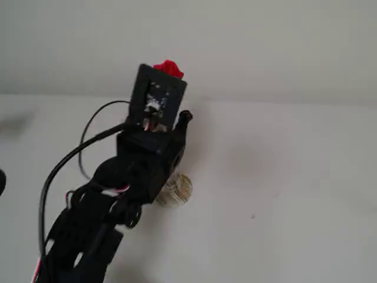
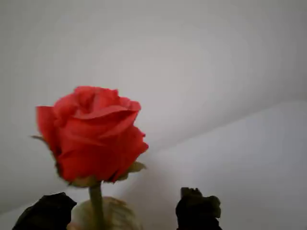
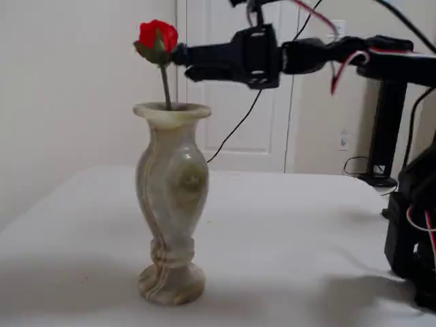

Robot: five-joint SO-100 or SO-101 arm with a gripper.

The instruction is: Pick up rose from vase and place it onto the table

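The gripper (image 2: 129,208), fingers apart, reaches the rose (image 3: 157,35) in the vase (image 3: 171,197); next, close on the stem.

Probably a home room, white panelled door (image 3: 235,82), wall outlet (image 3: 344,139)

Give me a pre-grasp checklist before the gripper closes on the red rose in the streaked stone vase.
1. Red rose still stands in the curvy cream-and-amber stone vase: ok.
2. Vase upright on the white table: ok.
3. Gripper open, a finger on each side of the stem in the wrist view: ok.
4. Fingers at stem height, below the bloom: ok.
5. Fingers clear of the vase rim: ok.
6. Stem centred between the fingers: not ok, it sits nearer the left finger.
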